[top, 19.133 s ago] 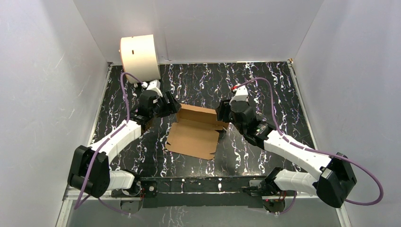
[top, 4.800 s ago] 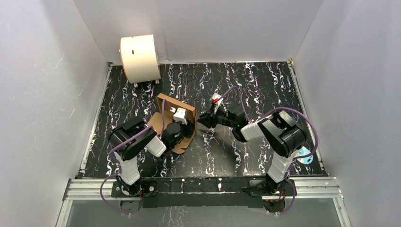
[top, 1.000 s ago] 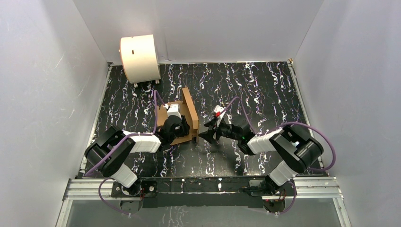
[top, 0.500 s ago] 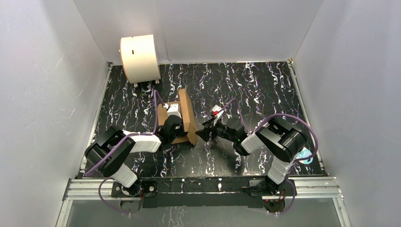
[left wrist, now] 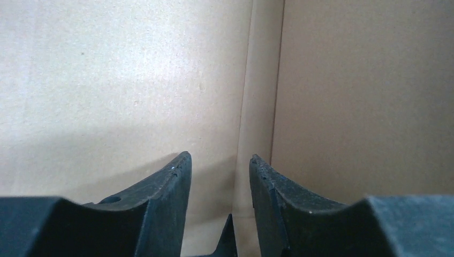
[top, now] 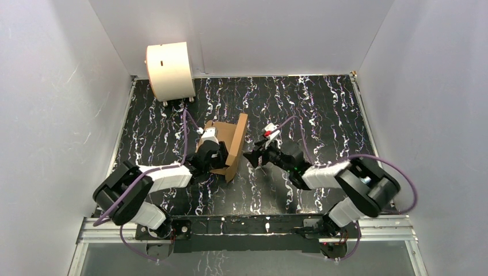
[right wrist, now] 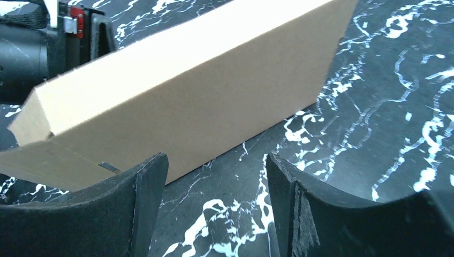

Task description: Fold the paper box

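Observation:
The paper box point(top: 237, 138) is brown cardboard standing partly upright on the black marbled table, its tall panel leaning toward the right. My left gripper point(top: 220, 155) reaches into it from the left. In the left wrist view the left gripper point(left wrist: 219, 157) is open, its tips close to the inner cardboard point(left wrist: 134, 80) at a vertical fold, with nothing between them. My right gripper point(top: 250, 156) sits just right of the box, apart from it. In the right wrist view the right gripper point(right wrist: 217, 156) is open over the table, facing the box's outer panel point(right wrist: 187, 91).
A cream-white drum point(top: 170, 71) stands at the back left corner. Grey walls close in the table on three sides. The left arm's wrist point(right wrist: 32, 48) shows behind the box in the right wrist view.
The box's tall panel has swung over toward the right and the box has shifted with my left gripper inside it. My right gripper has moved down and to the left. The left jaws have narrowed.

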`<state>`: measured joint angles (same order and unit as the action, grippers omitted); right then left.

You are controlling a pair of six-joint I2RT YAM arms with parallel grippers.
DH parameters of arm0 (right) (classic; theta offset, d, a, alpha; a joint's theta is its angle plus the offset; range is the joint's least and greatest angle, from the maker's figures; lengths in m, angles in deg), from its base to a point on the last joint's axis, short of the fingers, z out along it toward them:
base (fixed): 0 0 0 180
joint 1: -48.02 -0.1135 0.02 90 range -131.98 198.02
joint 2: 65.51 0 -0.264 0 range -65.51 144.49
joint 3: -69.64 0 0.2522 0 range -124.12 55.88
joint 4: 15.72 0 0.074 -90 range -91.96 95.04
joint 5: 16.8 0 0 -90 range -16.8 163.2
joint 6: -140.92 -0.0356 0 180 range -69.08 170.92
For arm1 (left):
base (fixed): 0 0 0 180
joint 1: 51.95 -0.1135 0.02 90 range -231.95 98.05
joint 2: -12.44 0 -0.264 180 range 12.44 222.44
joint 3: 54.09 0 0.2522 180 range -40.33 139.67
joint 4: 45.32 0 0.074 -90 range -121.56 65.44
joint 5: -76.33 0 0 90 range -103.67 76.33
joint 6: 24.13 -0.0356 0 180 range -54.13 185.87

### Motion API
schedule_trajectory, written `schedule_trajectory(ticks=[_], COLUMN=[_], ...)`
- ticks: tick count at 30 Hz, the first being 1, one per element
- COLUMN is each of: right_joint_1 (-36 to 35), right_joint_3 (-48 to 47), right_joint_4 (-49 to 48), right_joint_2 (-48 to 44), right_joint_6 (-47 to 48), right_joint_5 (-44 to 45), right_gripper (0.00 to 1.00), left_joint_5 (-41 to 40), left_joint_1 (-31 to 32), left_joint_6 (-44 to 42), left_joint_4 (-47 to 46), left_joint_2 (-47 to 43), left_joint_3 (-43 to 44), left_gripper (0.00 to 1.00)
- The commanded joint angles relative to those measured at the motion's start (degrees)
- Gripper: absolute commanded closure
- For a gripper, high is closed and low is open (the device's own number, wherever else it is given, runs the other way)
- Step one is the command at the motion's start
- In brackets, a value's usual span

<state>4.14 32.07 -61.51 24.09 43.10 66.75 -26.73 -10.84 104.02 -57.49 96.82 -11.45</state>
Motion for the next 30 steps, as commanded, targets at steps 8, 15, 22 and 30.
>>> schedule_trajectory(ticks=[8, 15, 22, 30], right_joint_1=[-2.9, -2.9, -2.9, -3.0], right_joint_3=[-18.1, -34.3, -42.4, -45.2], right_joint_4=[48.7, 67.0, 73.1, 72.5], right_joint_2=[-16.5, -10.2, -1.7, 1.5], right_joint_6=[-15.4, -24.4, -25.8, -24.5], right_joint_5=[14.9, 19.5, 18.6, 14.8], right_gripper=[0.09, 0.01, 0.02, 0.09], left_joint_5=[-3.5, -2.4, -1.9, -1.9], left_joint_1=[-1.4, -6.9, -8.9, -9.5], left_joint_6=[-5.5, -5.7, -5.7, -5.6], left_joint_4=[15.0, 19.9, 21.2, 22.5], left_joint_2=[-7.5, -8.9, -11.8, -13.6], left_joint_3=[5.4, 6.5, 6.3, 5.7], left_gripper=[0.49, 0.46, 0.44, 0.43])
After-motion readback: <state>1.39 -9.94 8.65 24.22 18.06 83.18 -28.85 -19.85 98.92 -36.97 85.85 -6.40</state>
